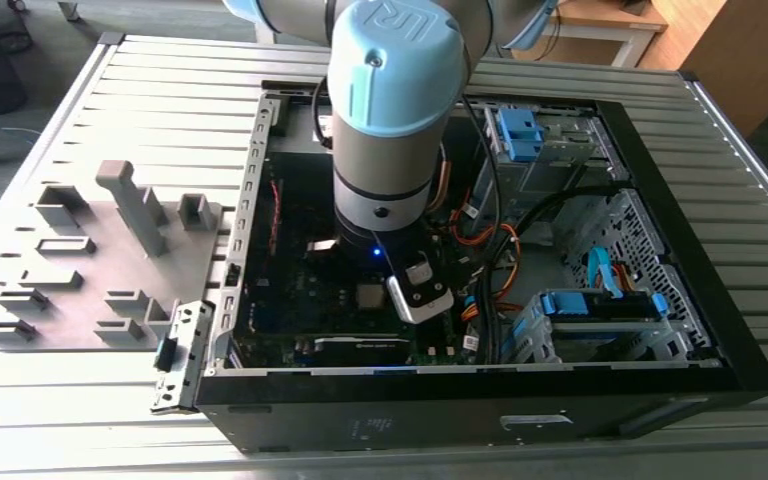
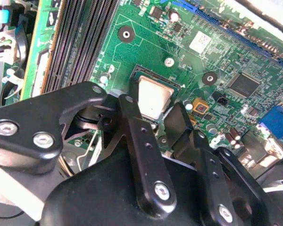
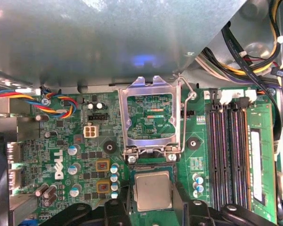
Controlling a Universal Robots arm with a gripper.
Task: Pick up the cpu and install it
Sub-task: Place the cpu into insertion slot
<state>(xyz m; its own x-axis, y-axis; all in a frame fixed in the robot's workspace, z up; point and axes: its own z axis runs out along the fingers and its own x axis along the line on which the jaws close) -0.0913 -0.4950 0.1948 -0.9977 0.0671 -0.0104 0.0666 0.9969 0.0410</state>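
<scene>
The arm (image 1: 391, 120) reaches down into the open computer case (image 1: 704, 250), which lies on its side on the slatted table (image 1: 117, 420); the grey tray (image 1: 77, 270) of raised blocks sits outside the case, toward the exterior view's left, well apart from the tool. The gripper (image 2: 154, 105) stands directly over the motherboard (image 3: 70, 141), at the processor socket beside the memory slots (image 3: 226, 150). The cpu (image 3: 153, 189) lies flat and square inside the socket recess, its dull silver face up; both wrist views show it level with the socket border, with no visible tilt. The fingers (image 2: 137, 141) are spread apart, one on each side of the cpu; the tips stand right at the chip's edges, so the gripper is judged to be still holding it rather than released. The metal load plate (image 3: 148, 115) is swung up and away from the socket; its wire lever (image 3: 181, 117) is raised and unhooked. Judged status: pick-up appears complete and placement into the socket nearly so; the cpu appears seated; the load plate is not lowered and the lever is not latched, so retention is not yet done; whether the cpu is fully home on its contacts cannot be confirmed.
</scene>
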